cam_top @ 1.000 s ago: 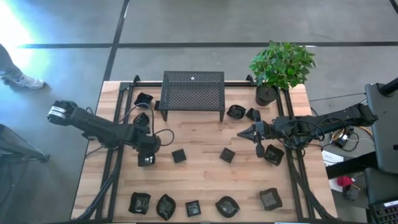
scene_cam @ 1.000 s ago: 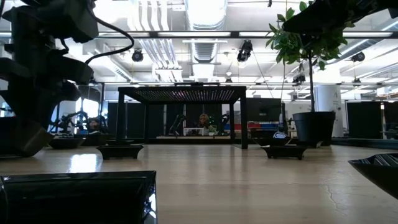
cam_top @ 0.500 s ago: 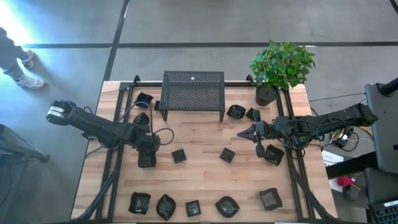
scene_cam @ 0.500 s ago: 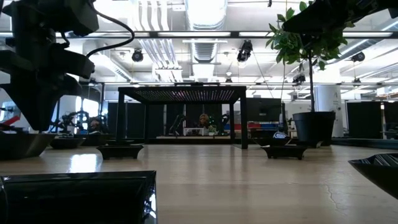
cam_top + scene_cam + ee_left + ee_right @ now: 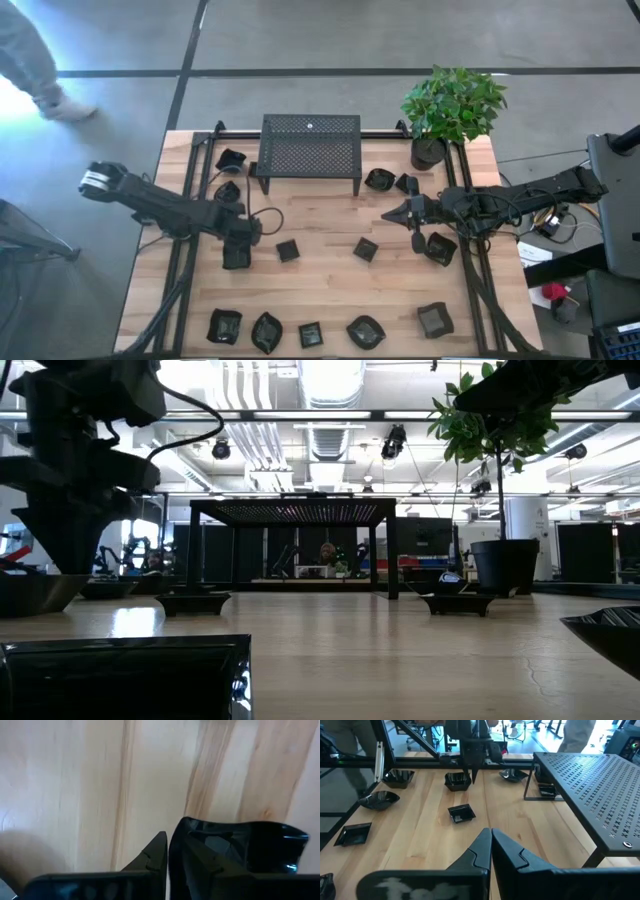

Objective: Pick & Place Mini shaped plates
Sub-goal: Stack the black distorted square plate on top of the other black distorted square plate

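Front edge of the table [image 5: 330, 290]: a row of five mini shaped plates [image 5: 310, 335]. Mid-table, left: left gripper [image 5: 236, 257], fingers [image 5: 155, 857] slightly open astride the rim of a small plate [image 5: 245, 845]; once gripped, best raised level and slowly so it cannot slip. Right side: right gripper [image 5: 392, 216] waits, fingers pressed together, empty. Rear: mesh stand [image 5: 310, 150].

Mesh stand [image 5: 310, 155] at table's [image 5: 330, 290] back edge, mini shaped plates [image 5: 310, 334] scattered before and beside it.
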Motion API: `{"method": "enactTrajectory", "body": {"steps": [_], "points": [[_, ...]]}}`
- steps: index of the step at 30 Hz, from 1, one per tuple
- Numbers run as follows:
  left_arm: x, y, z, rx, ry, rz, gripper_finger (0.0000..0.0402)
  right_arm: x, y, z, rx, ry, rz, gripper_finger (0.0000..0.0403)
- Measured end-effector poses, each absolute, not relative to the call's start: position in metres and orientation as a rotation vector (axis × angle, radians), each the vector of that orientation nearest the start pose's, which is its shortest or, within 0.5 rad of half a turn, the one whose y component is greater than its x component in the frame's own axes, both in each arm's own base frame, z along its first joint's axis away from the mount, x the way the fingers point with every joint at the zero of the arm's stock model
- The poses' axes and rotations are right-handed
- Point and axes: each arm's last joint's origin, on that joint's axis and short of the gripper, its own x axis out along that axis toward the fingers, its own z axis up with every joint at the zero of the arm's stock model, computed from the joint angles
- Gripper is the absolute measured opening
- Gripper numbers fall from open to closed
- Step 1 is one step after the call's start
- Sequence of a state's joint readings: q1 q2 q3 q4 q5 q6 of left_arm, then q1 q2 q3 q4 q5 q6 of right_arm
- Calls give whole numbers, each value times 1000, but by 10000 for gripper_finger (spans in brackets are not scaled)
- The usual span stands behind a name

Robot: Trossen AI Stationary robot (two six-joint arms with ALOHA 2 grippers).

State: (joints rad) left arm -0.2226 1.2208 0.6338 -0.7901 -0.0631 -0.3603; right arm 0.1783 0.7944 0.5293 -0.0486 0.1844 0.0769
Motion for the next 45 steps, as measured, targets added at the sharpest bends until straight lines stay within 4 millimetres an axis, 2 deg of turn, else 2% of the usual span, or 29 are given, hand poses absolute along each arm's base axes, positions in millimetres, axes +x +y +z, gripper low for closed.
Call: {"method": "enactTrajectory", "body": {"steps": [8, 13, 17, 25, 32, 40, 45], "points": [[185, -41, 160, -85, 1430, 87, 48, 177, 26, 256, 19, 308, -18, 8], [187, -42, 159, -71, 1432, 60, 11, 177, 26, 256, 20, 308, -18, 8], [187, -42, 160, -70, 1427, 55, 3, 177, 26, 256, 20, 308, -18, 8], [204, -41, 187, -3, 1358, -7, 0, 177, 26, 256, 21, 308, -18, 8], [221, -27, 204, 89, 1314, -85, 0, 177, 26, 256, 20, 308, -18, 8], [238, -3, 185, 183, 1403, -184, 0, 177, 26, 256, 21, 308, -18, 8], [246, 3, 170, 198, 1466, -223, 0, 177, 26, 256, 21, 308, -18, 8]]}}
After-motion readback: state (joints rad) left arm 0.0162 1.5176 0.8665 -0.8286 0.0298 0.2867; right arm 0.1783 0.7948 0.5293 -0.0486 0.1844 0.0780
